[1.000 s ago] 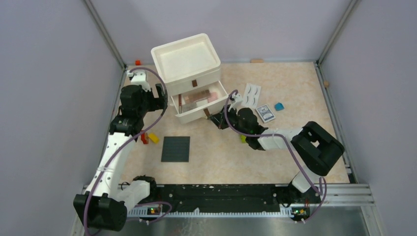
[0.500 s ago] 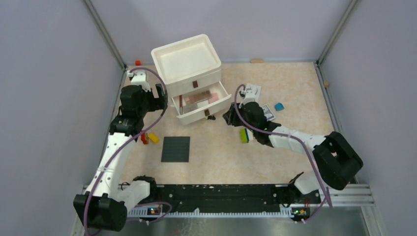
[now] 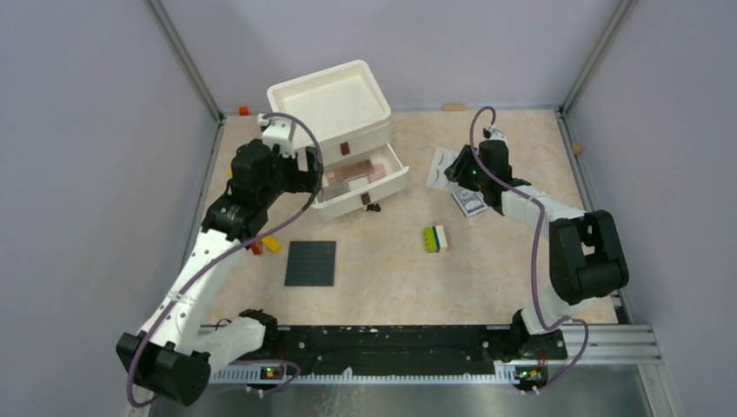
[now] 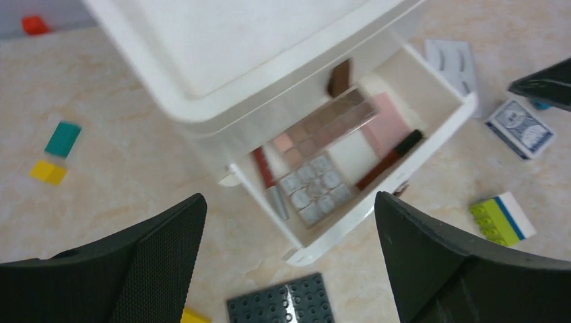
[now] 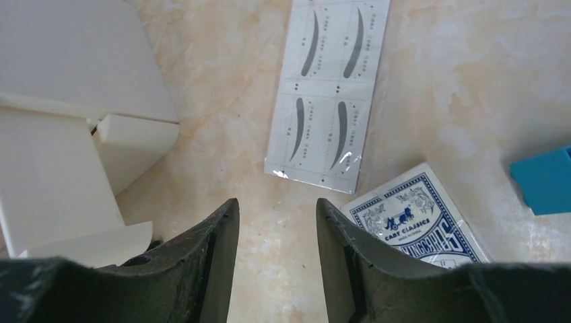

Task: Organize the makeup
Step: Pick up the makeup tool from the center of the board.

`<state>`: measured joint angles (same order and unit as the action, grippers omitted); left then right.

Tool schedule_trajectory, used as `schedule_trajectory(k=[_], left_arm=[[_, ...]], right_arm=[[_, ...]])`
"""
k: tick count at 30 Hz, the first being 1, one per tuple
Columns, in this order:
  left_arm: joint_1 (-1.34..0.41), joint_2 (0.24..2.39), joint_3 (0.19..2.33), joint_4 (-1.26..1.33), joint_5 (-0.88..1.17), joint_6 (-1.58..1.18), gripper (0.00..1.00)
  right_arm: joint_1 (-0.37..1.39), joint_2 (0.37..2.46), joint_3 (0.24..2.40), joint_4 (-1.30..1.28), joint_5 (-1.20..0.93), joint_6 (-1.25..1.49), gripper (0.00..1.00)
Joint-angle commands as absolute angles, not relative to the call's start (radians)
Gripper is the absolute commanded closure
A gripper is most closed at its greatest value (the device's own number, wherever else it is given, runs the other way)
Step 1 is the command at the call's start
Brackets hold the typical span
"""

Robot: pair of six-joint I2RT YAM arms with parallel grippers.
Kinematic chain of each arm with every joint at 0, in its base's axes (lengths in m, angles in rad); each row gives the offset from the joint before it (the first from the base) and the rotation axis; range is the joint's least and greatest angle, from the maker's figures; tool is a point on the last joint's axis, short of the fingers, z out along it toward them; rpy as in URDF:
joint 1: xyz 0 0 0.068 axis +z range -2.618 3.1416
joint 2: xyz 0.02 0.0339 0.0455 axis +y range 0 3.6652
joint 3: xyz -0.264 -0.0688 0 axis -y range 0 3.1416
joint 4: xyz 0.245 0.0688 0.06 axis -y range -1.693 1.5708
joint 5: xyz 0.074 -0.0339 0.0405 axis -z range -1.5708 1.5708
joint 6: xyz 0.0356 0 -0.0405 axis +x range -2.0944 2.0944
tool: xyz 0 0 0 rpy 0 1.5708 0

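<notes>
White-and-black jointed arms (image 3: pixel 193 271), looping purple cables (image 3: pixel 532 261)

A white false-eyelash card (image 5: pixel 328 91) is lying flat near the table's (image 5: pixel 438 81) far edge. A brown palette (image 4: pixel 323 124), pink compact (image 4: pixel 389 121) and slim dark tube (image 4: pixel 390 159) are lying flat in the open drawer (image 4: pixel 421 74).

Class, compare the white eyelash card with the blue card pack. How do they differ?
The eyelash card is white with four dark lashes; the card pack is blue-patterned with a white border. The eyelash card is a long rectangle; the card pack looks squarer. Both lie flat on the table.
</notes>
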<state>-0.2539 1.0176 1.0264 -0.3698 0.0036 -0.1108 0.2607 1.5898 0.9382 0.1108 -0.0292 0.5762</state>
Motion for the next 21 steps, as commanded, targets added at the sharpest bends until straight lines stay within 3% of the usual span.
schedule_trajectory(k=[1,7,14,21], left_arm=[[-0.462,1.097,1.231,-0.363,-0.108,-0.054,0.01],[-0.748,1.38,1.459,-0.334,-0.157,-0.027,0.01],[-0.778,1.766,1.741,-0.264,0.052,-0.076,0.04],[-0.781,2.058,1.974,-0.244,0.071,-0.084,0.05]], right_arm=[[0.228,1.604,0.977,0.093,-0.056,0.611,0.55],[0.175,1.603,0.933,0.128,-0.048,0.669,0.55],[0.11,1.635,0.934,0.173,-0.098,0.686,0.55],[0.064,1.672,0.928,0.21,-0.124,0.695,0.55]])
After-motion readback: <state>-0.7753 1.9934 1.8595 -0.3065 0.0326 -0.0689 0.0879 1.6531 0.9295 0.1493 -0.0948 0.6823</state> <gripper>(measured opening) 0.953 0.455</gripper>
